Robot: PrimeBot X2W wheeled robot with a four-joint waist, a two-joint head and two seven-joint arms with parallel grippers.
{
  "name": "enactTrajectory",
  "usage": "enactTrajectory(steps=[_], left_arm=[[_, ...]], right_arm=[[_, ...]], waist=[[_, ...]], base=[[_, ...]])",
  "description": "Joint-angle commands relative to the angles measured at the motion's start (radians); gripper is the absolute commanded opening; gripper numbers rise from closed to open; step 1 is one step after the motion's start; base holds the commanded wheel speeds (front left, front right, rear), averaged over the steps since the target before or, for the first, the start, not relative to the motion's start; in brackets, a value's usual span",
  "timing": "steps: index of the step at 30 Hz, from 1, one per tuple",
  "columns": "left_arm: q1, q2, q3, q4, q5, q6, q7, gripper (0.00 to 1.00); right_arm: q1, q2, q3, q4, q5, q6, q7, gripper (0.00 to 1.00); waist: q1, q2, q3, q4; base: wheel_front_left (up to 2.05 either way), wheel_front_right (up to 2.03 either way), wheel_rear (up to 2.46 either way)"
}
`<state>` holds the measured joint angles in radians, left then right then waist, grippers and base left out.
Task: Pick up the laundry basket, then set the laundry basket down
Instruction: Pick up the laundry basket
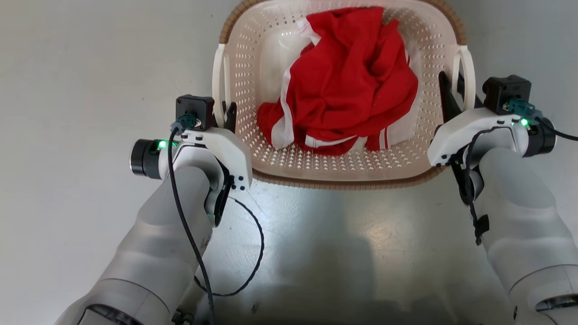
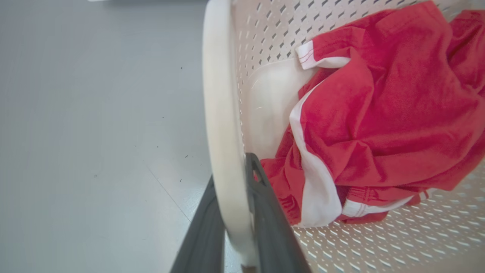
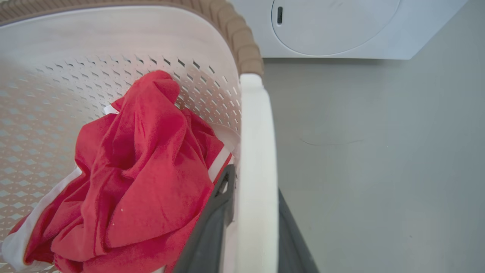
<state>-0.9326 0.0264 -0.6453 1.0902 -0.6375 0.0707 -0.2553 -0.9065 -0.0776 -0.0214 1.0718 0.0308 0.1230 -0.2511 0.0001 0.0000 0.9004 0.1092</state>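
Finding: the pick-up is at the grasp stage. The laundry basket [image 1: 253,58] lies straight ahead of the robot, between its two arms, over the pale floor [image 1: 67,67]. It holds a crumpled red garment [image 1: 352,76] with white stripes. Whether its base is clear of the floor cannot be told. The carry and the set-down are, in my judgement, outstanding.

Left arm: the forearm reaches forward from the near left, wrist beside the basket. The left gripper [image 1: 227,115] is clamped on the left handle [image 1: 220,85], one dark finger outside the white bar and one inside.

Right arm: mirrored pose. The right gripper [image 1: 453,97] likewise pinches the right handle [image 1: 468,72], a finger on each side. A white washing machine [image 3: 333,26] stands beyond the basket.
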Motion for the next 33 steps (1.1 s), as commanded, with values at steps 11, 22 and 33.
enactTrajectory(steps=[11, 22, 33], left_arm=[[0.076, 0.024, -0.048, 0.014, -0.069, 0.019, -0.006, 0.0], [0.2, 0.024, -0.142, 0.072, -0.158, 0.017, 0.001, 0.0], [0.36, 0.024, -0.229, 0.118, -0.236, 0.016, 0.048, 0.0]], right_arm=[[0.051, 0.027, 0.081, 0.112, 0.053, 0.008, -0.011, 0.0], [0.165, 0.027, 0.208, 0.201, 0.181, 0.008, 0.037, 0.0], [0.357, 0.027, 0.403, 0.184, 0.381, 0.008, 0.128, 0.0]], waist=[[0.0, 0.0, -0.132, -0.01], [0.0, 0.0, -0.334, -0.018], [0.0, 0.0, -0.582, -0.027]], base=[[0.0, 0.0, 0.0], [0.0, 0.0, 0.0], [0.0, 0.0, 0.0]])
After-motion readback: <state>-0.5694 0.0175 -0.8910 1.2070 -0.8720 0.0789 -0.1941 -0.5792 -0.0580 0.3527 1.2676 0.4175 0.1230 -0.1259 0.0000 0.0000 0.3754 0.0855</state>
